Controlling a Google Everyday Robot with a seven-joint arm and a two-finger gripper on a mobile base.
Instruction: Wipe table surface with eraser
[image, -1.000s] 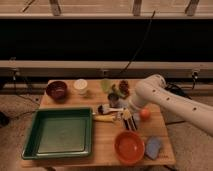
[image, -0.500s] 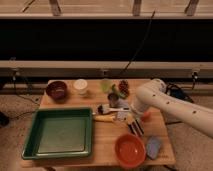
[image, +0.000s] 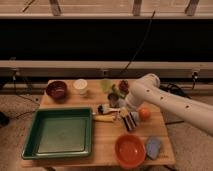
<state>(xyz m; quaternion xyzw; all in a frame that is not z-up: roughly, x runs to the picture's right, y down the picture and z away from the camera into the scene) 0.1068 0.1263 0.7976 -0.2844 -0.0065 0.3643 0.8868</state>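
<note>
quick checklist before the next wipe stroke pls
1. End effector shut on eraser, right of the table's middle: ok.
2. Eraser flat on table: cannot tell.
3. Room to the left: not ok, brush lies close beside it.
4. Room to the right: not ok, ball sits close by.
5. Bare wood toward the front: ok, a short strip before the orange bowl.

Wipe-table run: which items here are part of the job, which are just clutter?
In the job: table surface; eraser; end effector, shut on the eraser, mid-table.
Clutter: green tray, brush, orange bowl, sponge, dark red bowl, white cup, orange ball.
</note>
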